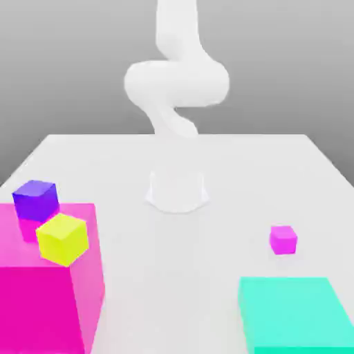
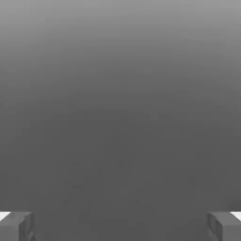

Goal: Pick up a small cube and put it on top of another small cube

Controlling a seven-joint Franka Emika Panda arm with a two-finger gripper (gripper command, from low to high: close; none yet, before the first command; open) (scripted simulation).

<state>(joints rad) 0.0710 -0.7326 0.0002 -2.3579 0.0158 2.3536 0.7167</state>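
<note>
The small pink cube (image 1: 283, 239) sits alone on the white table (image 1: 228, 180), over toward the exterior view's right. The gripper (image 2: 120, 226) is spread wide, with its two gray fingertips (image 2: 16, 226) far apart at the corners of the hand view, and nothing sits between them. Past the fingertips there is just plain gray. No part of the arm touches the pink cube. A flat teal block (image 1: 297, 314) lies near the pink cube, closer to the camera. On the exterior view's left stands a huge magenta block (image 1: 45, 290). A yellow cube (image 1: 62, 238) rests on top of the big block, turned a little. A purple cube (image 1: 36, 199) is just behind the yellow one, at the big block's far edge. The table around the pink cube is bare. The white robot arm (image 1: 176, 83) stands on its round base (image 1: 178, 190) at the middle of the table, well back from the cubes. It rises up, bends like a fat elbow, and goes up out of the picture.
</note>
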